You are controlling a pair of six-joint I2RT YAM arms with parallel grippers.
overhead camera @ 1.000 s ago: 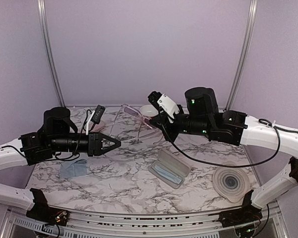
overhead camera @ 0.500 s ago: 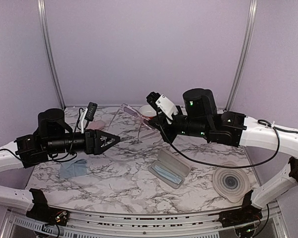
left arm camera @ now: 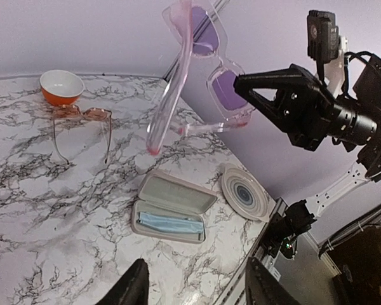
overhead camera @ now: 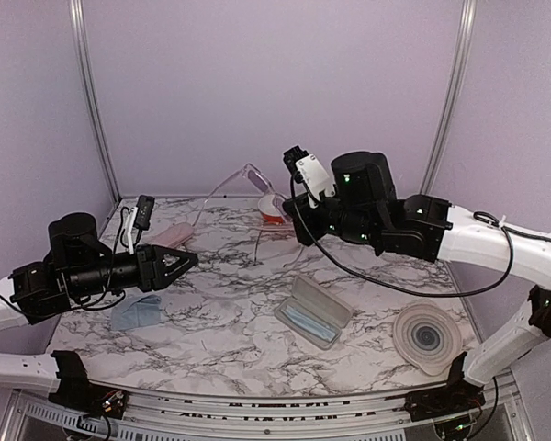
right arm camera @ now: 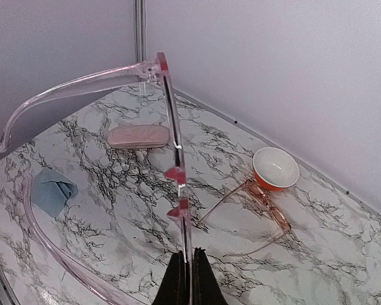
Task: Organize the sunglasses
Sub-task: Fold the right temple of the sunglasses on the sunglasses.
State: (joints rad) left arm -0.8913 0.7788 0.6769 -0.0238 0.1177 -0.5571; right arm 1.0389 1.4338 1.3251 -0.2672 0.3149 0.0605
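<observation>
Case [left arm camera: 178, 194], open near the front, seems ready for glasses, so the left gripper [overhead camera: 185, 262] hangs spread and empty to the left of it while the right gripper [right arm camera: 190, 279] pinches the pink sunglasses [right arm camera: 171, 127] aloft, the orange pair [right arm camera: 267, 203] lying far back beside the bowl [right arm camera: 275, 168].

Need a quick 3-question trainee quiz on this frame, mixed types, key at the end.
1. True or false: the right gripper holds the pink-framed glasses in the air.
2. What lies in the open case? A) a blue cloth B) a pen C) a key
3. Fill in: the orange-tinted glasses lie on the table beside an orange ____.
Key: 1 true; 2 A; 3 bowl.
</observation>
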